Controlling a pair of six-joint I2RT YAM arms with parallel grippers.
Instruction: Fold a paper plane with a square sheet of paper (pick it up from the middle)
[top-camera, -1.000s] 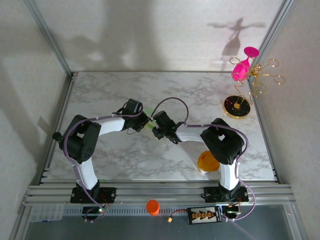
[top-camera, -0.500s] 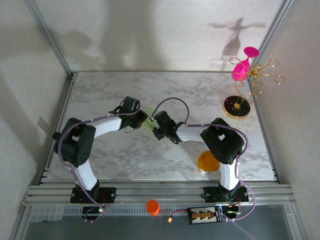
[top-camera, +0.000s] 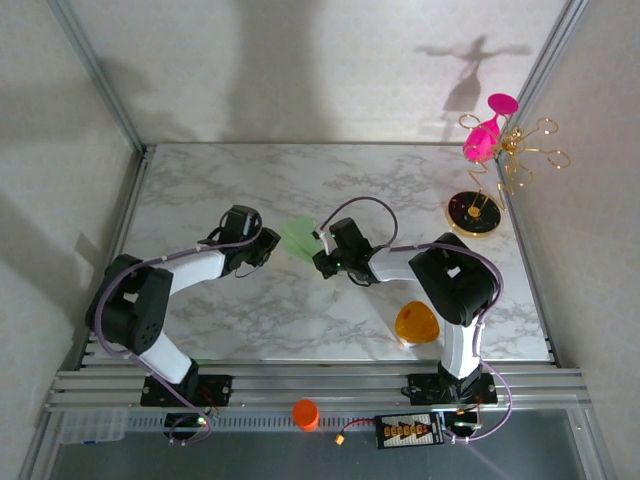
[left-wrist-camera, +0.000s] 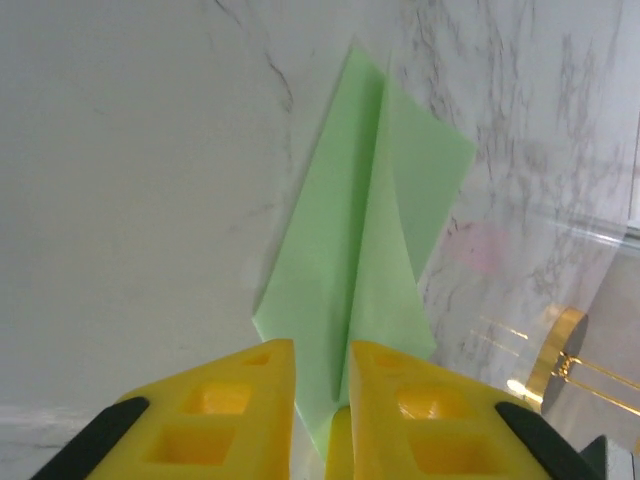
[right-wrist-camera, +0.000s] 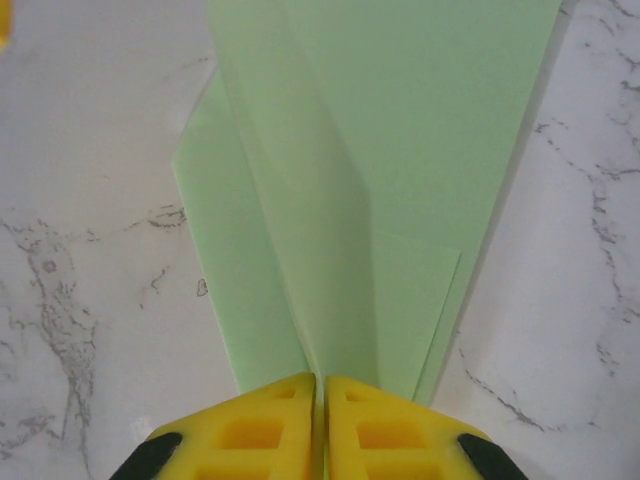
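**Inspector:** State of the right gripper (right-wrist-camera: 320, 385)?

**Assessor:** Closed tight. Its yellow jaws meet on the centre fold of the paper plane (right-wrist-camera: 400, 150), at the end nearest the wrist. Pinching the keel there presses the layers together, so the lengthwise creases cannot spring apart.

**Inspector:** And the left gripper (left-wrist-camera: 322, 365)?

**Assessor:** Jaws narrowly parted, aimed along the same crease from the other side. Pale green shows in the gap, which looks wider than the thin paper. Whether either pad touches it I cannot tell from this angle.

**Inspector:** Location of the work?

**Assessor:** Over the middle of the marble table (top-camera: 250, 310), between the two grippers. The right one pinches it on the table; the left is placed to take or press the fold.

**Inspector:** Progress?

**Assessor:** My judgement: the dart outline is formed, the wings not yet set. The risk is that a one-sided hold lets the sheet twist.
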